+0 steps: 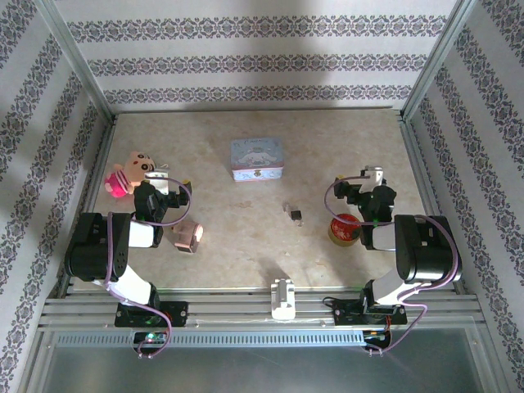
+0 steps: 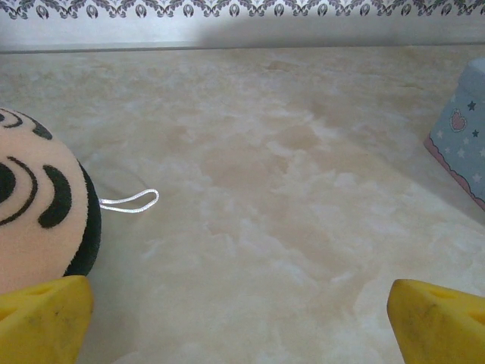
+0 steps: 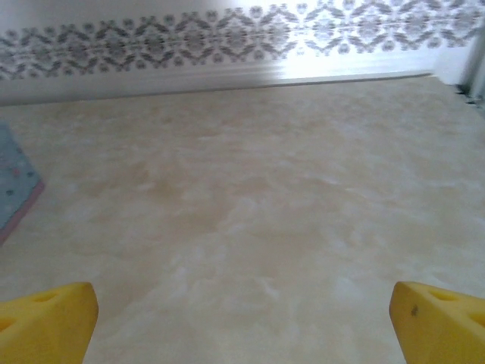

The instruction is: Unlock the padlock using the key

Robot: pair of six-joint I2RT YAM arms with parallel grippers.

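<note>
At mid-counter (image 1: 246, 246) the padlock (image 1: 296, 216) is a tiny dark speck, the key (image 1: 287, 205) beside it barely discernible. Arms crouch folded on either side; left pincer (image 2: 239, 322) and right pincer (image 3: 242, 322) gape wide, empty.
</note>
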